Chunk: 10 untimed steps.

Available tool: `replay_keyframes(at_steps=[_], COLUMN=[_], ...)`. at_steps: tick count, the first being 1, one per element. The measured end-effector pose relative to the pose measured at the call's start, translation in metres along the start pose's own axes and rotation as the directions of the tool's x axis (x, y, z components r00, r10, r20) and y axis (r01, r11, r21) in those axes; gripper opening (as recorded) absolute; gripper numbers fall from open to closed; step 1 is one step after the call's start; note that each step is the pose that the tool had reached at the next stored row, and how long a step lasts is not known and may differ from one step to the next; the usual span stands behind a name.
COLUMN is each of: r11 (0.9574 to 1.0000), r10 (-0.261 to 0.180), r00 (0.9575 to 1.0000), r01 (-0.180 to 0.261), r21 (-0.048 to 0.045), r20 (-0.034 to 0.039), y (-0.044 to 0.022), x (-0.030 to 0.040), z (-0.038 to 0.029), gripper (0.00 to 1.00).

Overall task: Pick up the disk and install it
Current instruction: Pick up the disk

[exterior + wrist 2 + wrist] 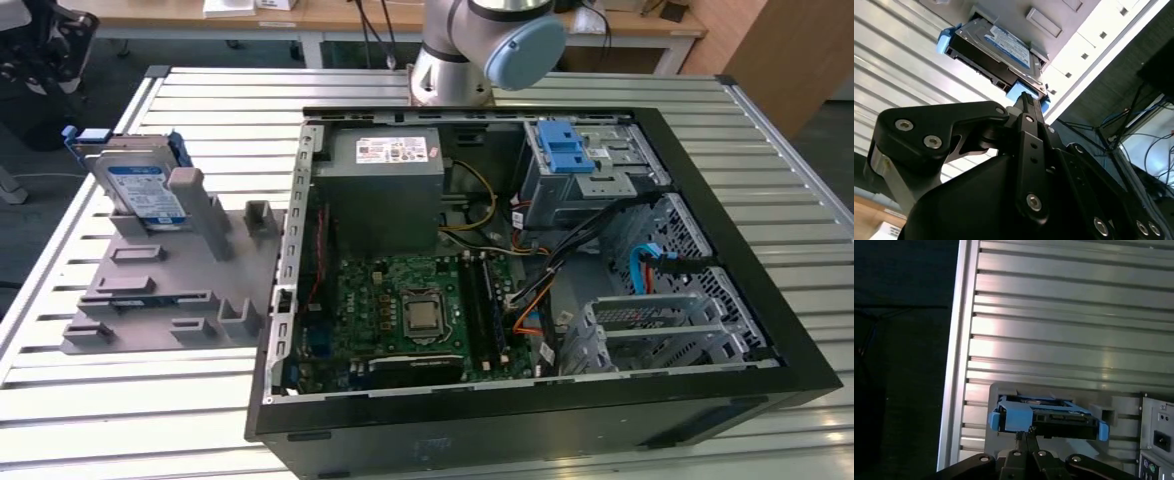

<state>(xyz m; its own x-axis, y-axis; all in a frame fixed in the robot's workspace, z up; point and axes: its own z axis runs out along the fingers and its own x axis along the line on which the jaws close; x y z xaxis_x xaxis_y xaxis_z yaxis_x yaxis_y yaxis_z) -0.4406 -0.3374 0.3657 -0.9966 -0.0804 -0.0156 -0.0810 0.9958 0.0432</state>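
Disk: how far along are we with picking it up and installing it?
Nothing looks done: the disk stands in the grey holder, outside the computer case. In hand: the gripper, shut and empty, is lined up with it but apart. Left: grasp and install.

Slatted metal table (134,420) carries grey fixture plate (147,300), open computer case (507,430).

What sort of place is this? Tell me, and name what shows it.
Probably a robotics lab bench: a robot arm mounted on a slatted metal table, an open computer case, and a grey fixture holding the disk.
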Motion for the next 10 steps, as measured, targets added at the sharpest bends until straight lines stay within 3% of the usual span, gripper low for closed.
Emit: replay_keyframes(at_steps=[5, 10], r11=[0.9958, 0.9835], r10=[-0.091, -0.181], r00=[0.9958, 0.9835], r01=[0.091, 0.181], r21=[-0.0017, -0.0032], r20=[-0.0039, -0.0076], y=[0.0, 0.0], x=[0.0, 0.0], z=[0.0006, 0.0012], gripper=[0.11, 0.11])
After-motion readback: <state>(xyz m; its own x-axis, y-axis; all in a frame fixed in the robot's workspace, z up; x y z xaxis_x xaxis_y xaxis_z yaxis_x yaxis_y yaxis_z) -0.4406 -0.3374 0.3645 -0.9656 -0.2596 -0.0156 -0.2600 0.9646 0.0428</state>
